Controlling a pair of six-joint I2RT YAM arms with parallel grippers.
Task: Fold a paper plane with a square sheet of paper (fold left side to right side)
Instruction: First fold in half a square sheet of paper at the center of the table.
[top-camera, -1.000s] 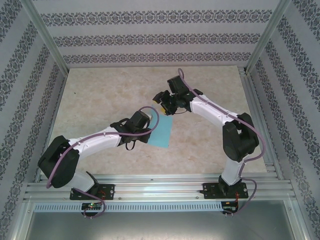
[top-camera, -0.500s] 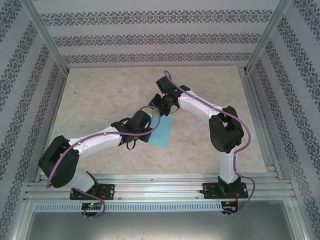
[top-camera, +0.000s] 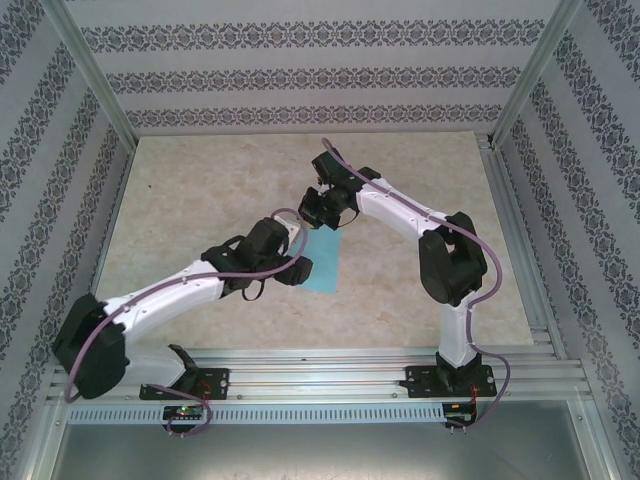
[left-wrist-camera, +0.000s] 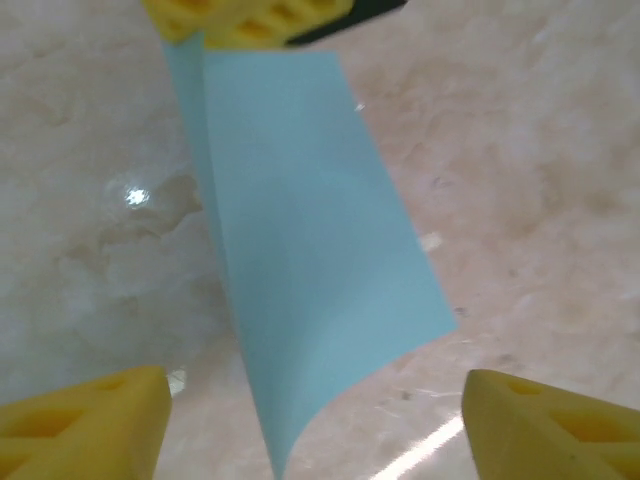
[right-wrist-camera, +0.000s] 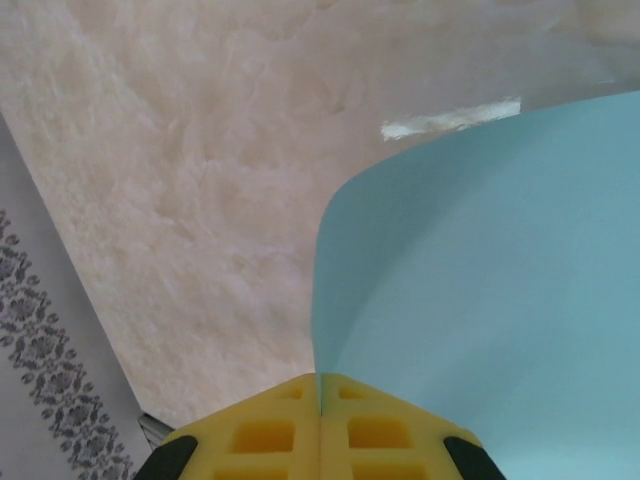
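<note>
From above, since a second ago the left tool (top-camera: 300, 268) is opening while the right tool (top-camera: 312, 212) is closing onto the square sheet of paper (top-camera: 322, 262) above the worktop (top-camera: 200, 190); left wrist: fingertips (left-wrist-camera: 85, 425) are standing apart around the curling sheet, releasing it; right wrist: pads (right-wrist-camera: 260, 435) are pinching its edge, seemingly to hold the fold.

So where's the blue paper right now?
In the top view the blue paper is held above the table, its far edge pinched by the right gripper, the open left gripper at its left side.
</note>
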